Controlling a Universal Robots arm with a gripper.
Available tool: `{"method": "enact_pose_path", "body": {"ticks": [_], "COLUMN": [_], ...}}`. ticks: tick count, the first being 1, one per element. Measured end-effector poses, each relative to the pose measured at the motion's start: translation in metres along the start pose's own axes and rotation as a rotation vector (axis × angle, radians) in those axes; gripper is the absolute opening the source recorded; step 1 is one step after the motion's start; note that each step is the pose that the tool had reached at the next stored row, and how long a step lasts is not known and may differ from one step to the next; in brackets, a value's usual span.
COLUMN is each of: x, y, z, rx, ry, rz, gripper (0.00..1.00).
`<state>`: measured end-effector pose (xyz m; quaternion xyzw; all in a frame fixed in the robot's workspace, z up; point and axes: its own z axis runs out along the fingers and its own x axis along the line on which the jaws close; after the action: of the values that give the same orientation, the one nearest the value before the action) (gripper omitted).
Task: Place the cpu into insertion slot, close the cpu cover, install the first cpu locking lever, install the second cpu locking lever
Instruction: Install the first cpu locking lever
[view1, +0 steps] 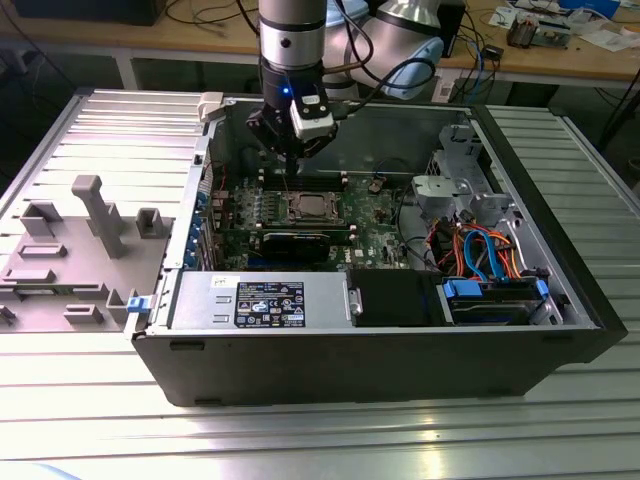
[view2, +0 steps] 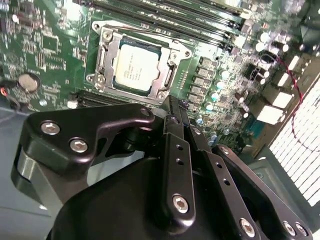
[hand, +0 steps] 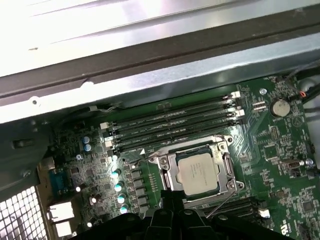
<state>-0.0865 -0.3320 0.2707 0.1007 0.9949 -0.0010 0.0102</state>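
**Claw parked by the socket, cpu seated**

At the exterior view's left, on the ribbed table, you have a grey fixture tray. Beside it stands the open computer case. The gripper hangs inside, near the case's far wall, just above the green motherboard. Its fingers look drawn together, holding nothing. The cpu lies in its socket, mid-board, and the cpu cover is flat around it.

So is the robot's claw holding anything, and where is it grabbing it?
Nothing, it seems: the gripper is shut on empty air, and the cpu lies in its socket under the cpu cover.
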Motion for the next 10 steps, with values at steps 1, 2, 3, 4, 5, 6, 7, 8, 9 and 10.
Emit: {"method": "enact_pose_path", "body": {"ticks": [1,2,3,4,5,6,7,8,9,10], "x": [0.0000,0.0000,0.0000,0.0000,0.0000,0.0000,0.0000,0.0001,0.0001,0.0008], "y": [0.0000,0.0000,0.0000,0.0000,0.0000,0.0000,0.0001,0.0001,0.0001,0.0001], "z": [0.0003,0.0005,0.0009,0.0013,0.0017,0.0021,0.0028,0.0033,0.0037,0.0044], "rx": [-0.0006,-0.0009,-0.0014,-0.0018,-0.0021,-0.0026,-0.0031,-0.0035,-0.0039,-0.0048], "ry": [0.0000,0.0000,-0.0001,-0.0001,0.0000,0.0000,0.0000,0.0000,0.0000,0.0002], "rz": [-0.026,-0.043,-0.062,-0.081,-0.101,-0.119,-0.142,-0.154,-0.164,-0.177], "gripper": [0.11,0.11,0.11,0.11,0.11,0.11,0.11,0.11,0.11,0.11]}}
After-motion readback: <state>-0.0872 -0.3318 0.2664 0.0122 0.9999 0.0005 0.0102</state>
